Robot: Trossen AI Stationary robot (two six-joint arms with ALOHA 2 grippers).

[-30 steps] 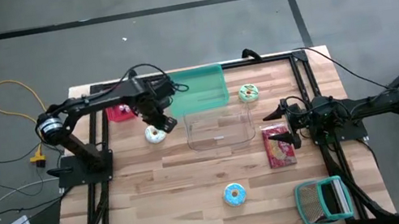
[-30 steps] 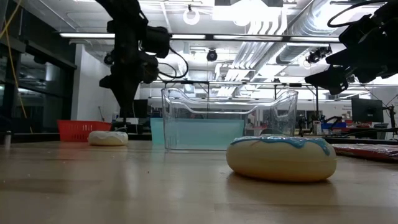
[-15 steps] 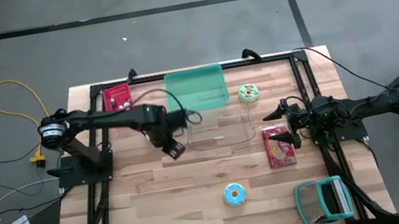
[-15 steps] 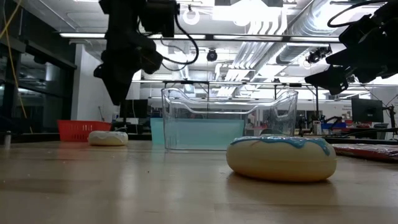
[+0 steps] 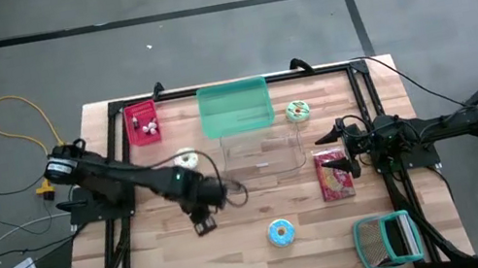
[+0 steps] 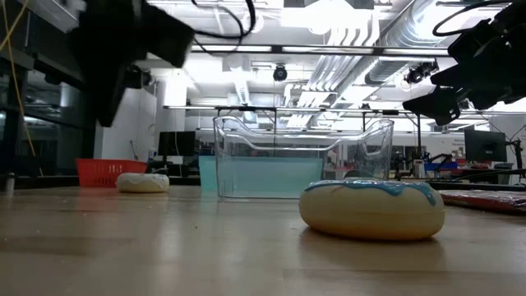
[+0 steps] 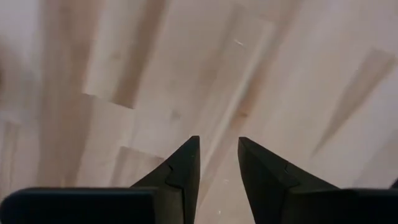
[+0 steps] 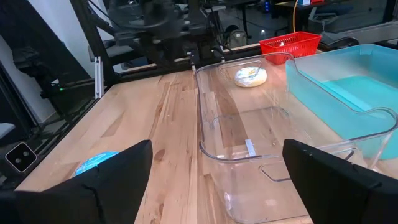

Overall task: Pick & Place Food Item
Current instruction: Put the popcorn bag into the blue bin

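We see the left hand (image 5: 203,225) above bare surface (image 5: 238,242) at about 7 o'clock from the clear bin (image 5: 262,154), fingers (image 7: 185,168) slightly parted, gripping nothing. The right hand (image 5: 334,142), at 3 o'clock of that bin, has its fingers wide apart and empty. The teal bin (image 5: 235,107) sits at 12 o'clock. The white donut (image 5: 186,160) lies at 9 o'clock, the blue donut (image 5: 280,233) at 6 o'clock.
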